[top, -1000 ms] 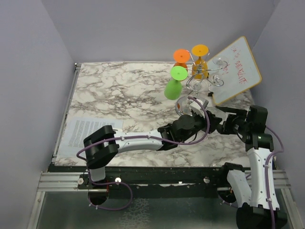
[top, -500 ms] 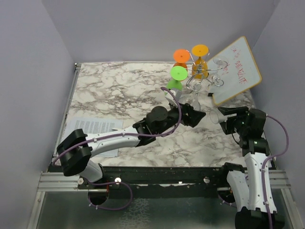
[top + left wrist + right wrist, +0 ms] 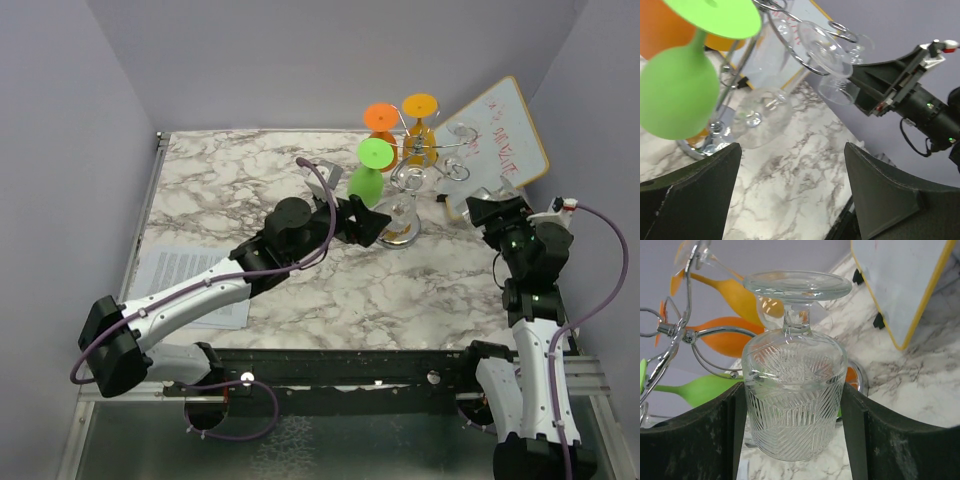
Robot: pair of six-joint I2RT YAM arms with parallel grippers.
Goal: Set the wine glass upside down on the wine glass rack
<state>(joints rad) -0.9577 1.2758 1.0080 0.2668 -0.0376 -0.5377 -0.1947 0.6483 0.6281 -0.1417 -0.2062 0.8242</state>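
My right gripper (image 3: 792,415) is shut on a clear cut-glass wine glass (image 3: 792,390), held upside down with its foot on top. In the top view the right gripper (image 3: 487,205) is right of the silver wire rack (image 3: 425,165), in front of the whiteboard. The rack's curled arms (image 3: 705,332) and disc base (image 3: 860,377) lie to the left of the glass. My left gripper (image 3: 372,222) is open and empty, left of the rack's base (image 3: 400,236). In the left wrist view its jaws (image 3: 790,195) stand wide apart over the marble, facing the rack base (image 3: 700,145).
A green glass (image 3: 366,180), an orange glass (image 3: 380,116) and a yellow glass (image 3: 420,125) hang upside down on the rack, with clear glasses among them (image 3: 765,112). A tilted whiteboard (image 3: 500,140) stands behind at the right. A printed sheet (image 3: 185,275) lies at the near left.
The left gripper has drawn back to the left, away from the right gripper. The right gripper has carried the clear glass up and back, towards the rack.
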